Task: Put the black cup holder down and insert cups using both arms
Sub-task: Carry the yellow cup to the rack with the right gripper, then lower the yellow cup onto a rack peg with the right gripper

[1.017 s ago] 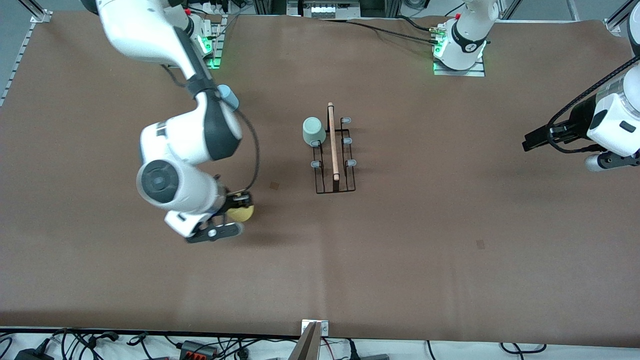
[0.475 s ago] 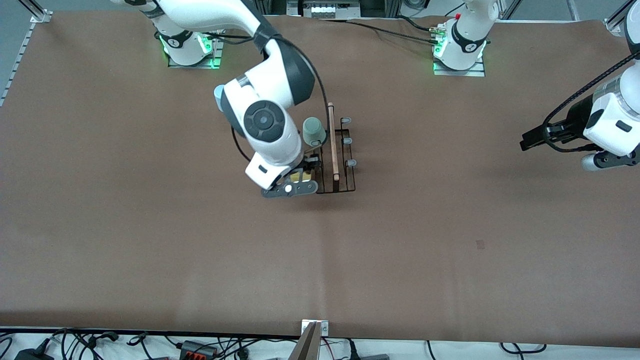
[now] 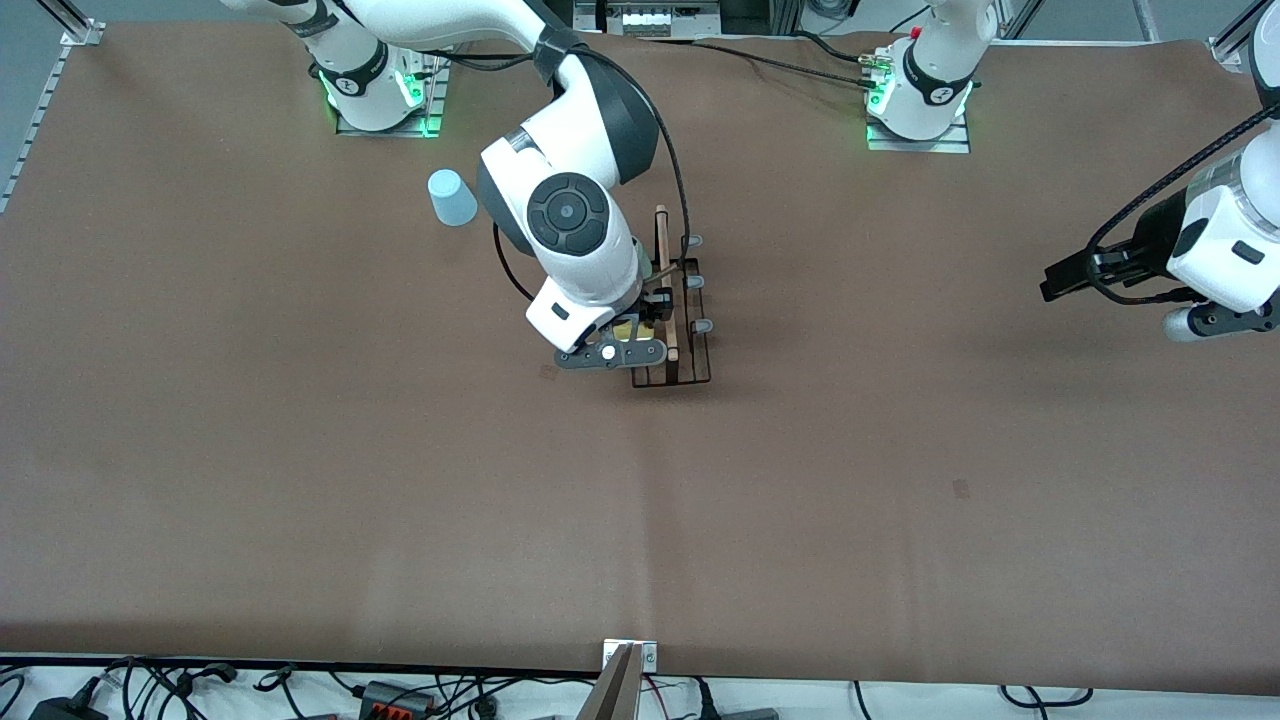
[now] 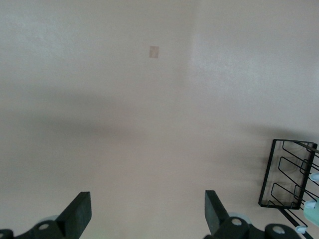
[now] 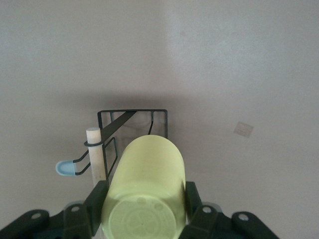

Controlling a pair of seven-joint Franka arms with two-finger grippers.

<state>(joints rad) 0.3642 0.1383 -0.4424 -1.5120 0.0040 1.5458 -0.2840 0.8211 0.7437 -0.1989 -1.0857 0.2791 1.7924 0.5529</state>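
Note:
The black cup holder (image 3: pixel 690 372) stands mid-table, its wooden rod (image 3: pixel 661 235) running along its length. My right gripper (image 3: pixel 628 338) hangs over the row of pegs toward the right arm's end, shut on the yellow cup (image 5: pixel 147 179), which lies tilted between the fingers (image 5: pixel 95 201). Below the cup I see the rack's end frame (image 5: pixel 133 113) and one pale peg tip (image 5: pixel 65 168). The light blue cup (image 3: pixel 452 197) stands upside down on the table, toward the right arm's base. The right arm hides the green cup in the front view. My left gripper (image 3: pixel 1062 280) waits open at the left arm's end.
The left wrist view shows my open left gripper (image 4: pixel 147 201) over bare table, with the cup holder (image 4: pixel 286 179) and a sliver of the pale green cup (image 4: pixel 313 214) at its edge. Two small darker patches (image 3: pixel 960 488) mark the brown table cover.
My right arm has carried the yellow cup from the table toward the right arm's end to over the rack. The blue cup has come into sight; the green cup is now covered.

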